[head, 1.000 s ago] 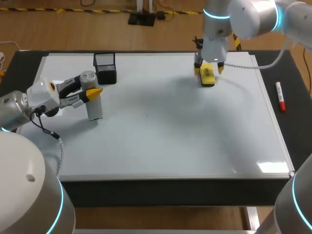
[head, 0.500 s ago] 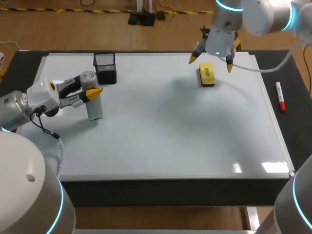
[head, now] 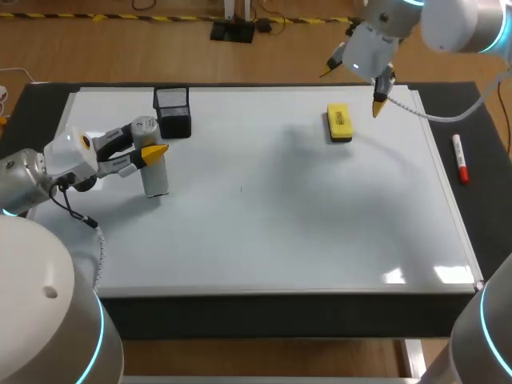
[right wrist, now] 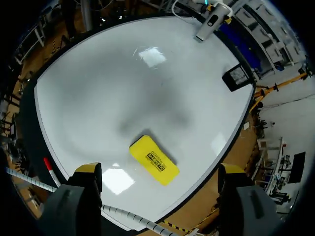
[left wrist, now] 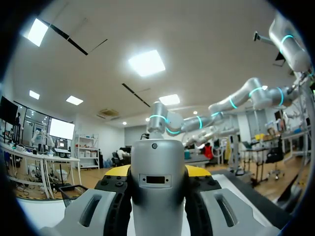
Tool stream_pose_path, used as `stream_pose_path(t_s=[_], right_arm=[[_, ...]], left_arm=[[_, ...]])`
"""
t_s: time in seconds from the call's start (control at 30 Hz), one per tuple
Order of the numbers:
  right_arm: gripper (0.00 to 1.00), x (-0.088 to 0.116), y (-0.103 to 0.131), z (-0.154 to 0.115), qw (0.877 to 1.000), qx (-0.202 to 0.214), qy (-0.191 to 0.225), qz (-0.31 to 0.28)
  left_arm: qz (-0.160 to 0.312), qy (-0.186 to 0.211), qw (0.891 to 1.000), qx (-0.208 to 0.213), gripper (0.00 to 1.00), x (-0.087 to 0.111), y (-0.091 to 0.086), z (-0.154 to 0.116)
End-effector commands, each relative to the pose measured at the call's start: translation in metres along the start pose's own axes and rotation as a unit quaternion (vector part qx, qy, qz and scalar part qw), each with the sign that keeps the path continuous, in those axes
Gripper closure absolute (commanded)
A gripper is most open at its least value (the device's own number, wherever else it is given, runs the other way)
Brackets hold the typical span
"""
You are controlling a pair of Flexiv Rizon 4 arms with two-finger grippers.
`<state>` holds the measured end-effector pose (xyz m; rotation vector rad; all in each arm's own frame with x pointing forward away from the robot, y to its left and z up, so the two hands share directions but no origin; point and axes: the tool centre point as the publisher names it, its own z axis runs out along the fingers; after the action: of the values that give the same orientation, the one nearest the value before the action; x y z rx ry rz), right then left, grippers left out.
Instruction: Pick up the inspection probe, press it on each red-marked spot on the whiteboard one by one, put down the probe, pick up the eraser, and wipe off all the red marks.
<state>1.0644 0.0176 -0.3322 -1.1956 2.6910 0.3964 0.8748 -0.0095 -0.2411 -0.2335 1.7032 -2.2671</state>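
Observation:
The silver inspection probe [head: 155,174] stands upright over the left part of the whiteboard [head: 264,232]. My left gripper [head: 150,151] is shut on its upper end. In the left wrist view the probe [left wrist: 156,206] fills the gap between the gripper's [left wrist: 156,172] fingers. The yellow eraser [head: 339,122] lies flat on the board at the back right. My right gripper [head: 355,85] hangs open above and just behind it, holding nothing. Its wrist view looks down on the eraser [right wrist: 150,155] between wide-spread fingers [right wrist: 88,169]. I see no red marks on the board.
A black mesh holder [head: 173,112] stands on the board just behind the probe. A red marker [head: 460,158] lies on the black table right of the board. The board's middle and front are bare white surface.
My right gripper has let go of the eraser, opened wide and risen up and back from it. The eraser stays where it was. The left arm and probe have not moved.

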Motion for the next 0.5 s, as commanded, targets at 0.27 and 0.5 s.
stream_pose_path(t_s=[0.27, 0.5], right_arm=[[0.00, 0.002, -0.010, -0.038, 0.991, -0.038, -0.082, 0.099], [0.00, -0.005, -0.013, -0.058, 0.984, -0.068, -0.076, 0.148]], left_arm=[[0.000, 0.000, 1.000, 0.000, 1.00, 0.000, -0.001, 0.000], [0.000, 0.000, 1.000, 0.000, 1.00, 0.000, -0.001, 0.000]])
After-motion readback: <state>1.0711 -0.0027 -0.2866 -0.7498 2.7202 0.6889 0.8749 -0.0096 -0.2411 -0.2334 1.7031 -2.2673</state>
